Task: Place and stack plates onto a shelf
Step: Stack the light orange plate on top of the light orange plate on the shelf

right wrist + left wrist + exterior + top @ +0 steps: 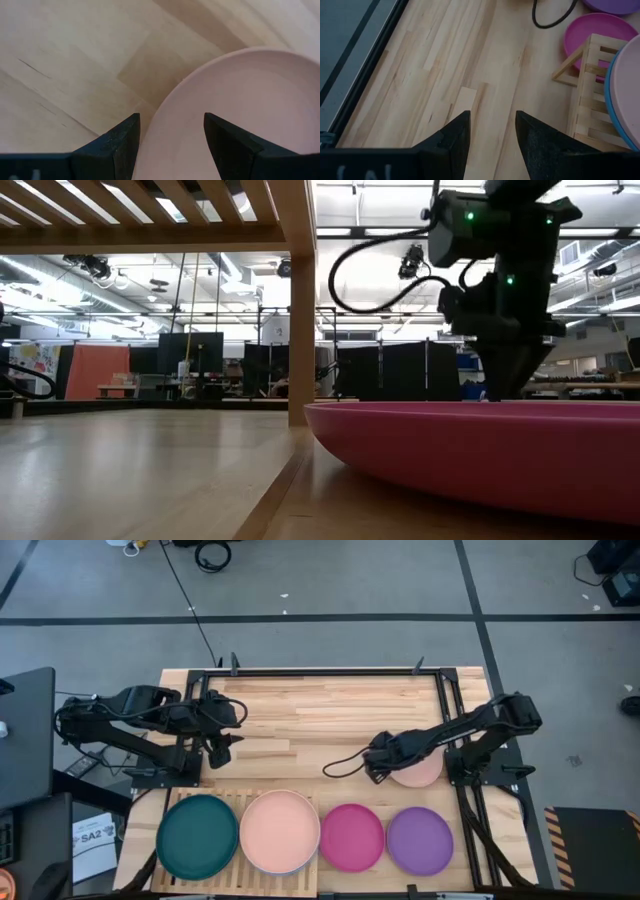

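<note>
Jaws of both grippers stand open, nothing between them. Right gripper (385, 768) hangs over the edge of a salmon plate (420, 770) lying flat on the tabletop (330, 710); in the right wrist view the two dark fingers (117, 145) straddle the plate rim, one over bare wood, the other over the pink surface (240, 100), and whether they touch it cannot be told. Landmark: the shelf (238, 840), a slatted wooden rack at the near-left corner of the table. On the shelf: a teal plate (197, 836) on its left half and a second salmon plate (279, 831) on its right half; the left wrist view shows a blue rim (612, 107) directly beneath that salmon plate. Just right of the shelf, on the tabletop, a magenta plate (352, 837); right of that, farther from the shelf, a purple plate (419, 840). The loose salmon plate sits beyond the purple one, away from the shelf, toward the right arm's base. Left gripper (222, 743) hovers above bare wood just behind the shelf's left half, fingers (450, 145) apart, pointing at the tabletop. Low view: magenta plate (480, 445) fills the foreground, shelf leg (302, 320) beside it.
</note>
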